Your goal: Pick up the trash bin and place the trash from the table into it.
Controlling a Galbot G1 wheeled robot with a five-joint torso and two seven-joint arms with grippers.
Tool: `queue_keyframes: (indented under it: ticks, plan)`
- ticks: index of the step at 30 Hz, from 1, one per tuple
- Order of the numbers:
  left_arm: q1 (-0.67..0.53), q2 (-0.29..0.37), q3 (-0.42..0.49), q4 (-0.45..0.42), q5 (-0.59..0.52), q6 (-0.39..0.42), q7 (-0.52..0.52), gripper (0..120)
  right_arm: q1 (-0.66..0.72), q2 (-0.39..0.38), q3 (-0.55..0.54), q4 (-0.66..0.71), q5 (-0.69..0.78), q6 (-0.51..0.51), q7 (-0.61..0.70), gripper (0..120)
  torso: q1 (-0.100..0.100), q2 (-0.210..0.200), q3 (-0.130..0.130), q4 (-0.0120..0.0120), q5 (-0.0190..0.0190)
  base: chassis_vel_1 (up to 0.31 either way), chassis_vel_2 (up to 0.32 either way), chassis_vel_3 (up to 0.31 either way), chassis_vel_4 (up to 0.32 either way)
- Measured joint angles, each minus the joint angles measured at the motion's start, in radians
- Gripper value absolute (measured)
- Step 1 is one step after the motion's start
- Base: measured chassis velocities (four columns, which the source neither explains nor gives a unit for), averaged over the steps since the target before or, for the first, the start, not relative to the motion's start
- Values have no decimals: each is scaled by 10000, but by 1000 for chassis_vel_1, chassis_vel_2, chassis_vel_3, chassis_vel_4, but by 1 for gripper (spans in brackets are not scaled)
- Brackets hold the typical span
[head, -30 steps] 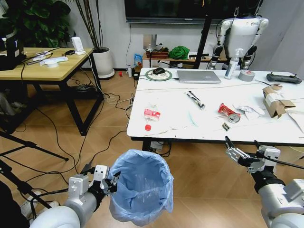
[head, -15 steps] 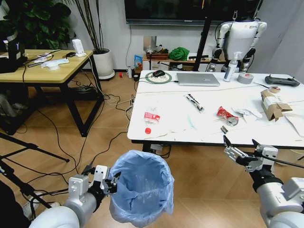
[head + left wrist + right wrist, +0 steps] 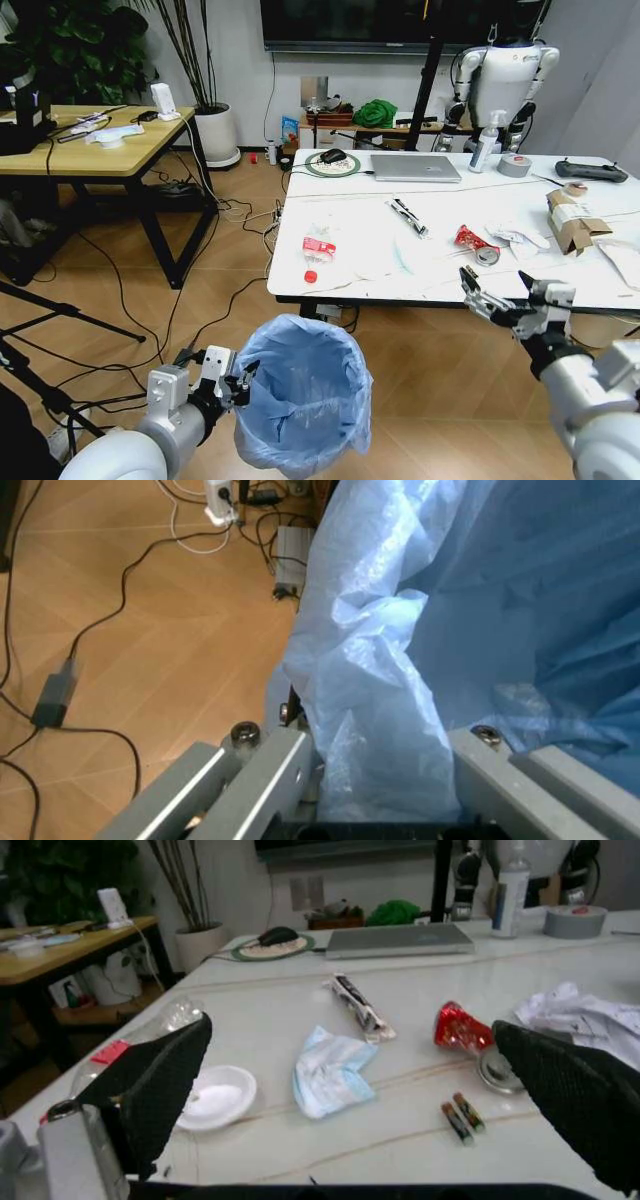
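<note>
At the lower left of the head view, the left gripper (image 3: 238,380) is clamped on the rim of the trash bin (image 3: 305,400), holding it above the wooden floor in front of the table (image 3: 360,272). In the left wrist view the metal fingers (image 3: 275,769) pinch a fold of the bin's crinkled light-blue bag (image 3: 420,667).

On the white table, a clear bottle with a red label (image 3: 319,244) and a red cap (image 3: 311,275) lies near the left edge. Toward the middle lie a pale blue face mask (image 3: 333,1069) and a dark narrow packet (image 3: 408,214). Further right are a crumpled red can (image 3: 468,238), white paper (image 3: 518,236) and a torn cardboard box (image 3: 571,220).

At the right, the right gripper (image 3: 498,296) hovers at the table's near edge with its fingers spread apart and nothing between them. Two small batteries (image 3: 461,1117) lie just ahead of it.
</note>
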State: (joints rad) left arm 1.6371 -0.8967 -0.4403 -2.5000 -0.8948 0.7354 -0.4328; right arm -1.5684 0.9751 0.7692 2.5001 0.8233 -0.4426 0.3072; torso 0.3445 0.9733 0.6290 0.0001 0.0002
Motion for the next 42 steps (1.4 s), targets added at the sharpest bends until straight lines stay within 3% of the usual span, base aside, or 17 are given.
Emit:
queue_keyframes:
  ticks: [4, 7, 15, 16, 20, 26, 42]
  plan:
    - [3, 79, -23, 0, -28, 0, 13, 2, 1428, -774, -371, -574, 1087, -341, 440, 100, -10, -23, -13, 1, 0, 0, 0, 0, 0]
    - [-7, 129, -30, 0, -43, 0, 31, 2, 2065, -907, -666, -979, 1453, -556, 654, 100, -13, -31, -17, -2, 0, 0, 0, 0, 0]
    - [-44, 96, -30, 0, -76, 0, 53, 2, 3930, -911, -2237, -2143, 1616, -888, 1113, 100, -21, -48, -29, -1, -2, 0, 0, 0, 0]
    - [-62, 81, -35, 0, -93, 0, 74, 2, 4768, -847, -3028, -2618, 1848, -1052, 1601, 100, -23, -55, -31, -1, 0, 0, 0, 0, 0]
    - [-89, 34, -41, 0, -105, 0, 111, 2, 5398, -812, -3683, -2889, 2172, -1293, 2085, 100, -25, -59, -35, -4, -3, 0, 0, 0, 0]
    - [-185, -181, 38, 4, -117, 0, 145, 2, 7050, -733, -5606, -3690, 3149, -1605, 2908, 100, -32, -71, -43, -1, -3, 0, 0, 0, 0]
    - [-78, -410, 46, 29, -57, 0, 150, 2, 8424, -703, -7052, -4303, 5897, -2074, 5611, 98, -36, -85, -50, -1, -3, 0, 0, 0, 0]
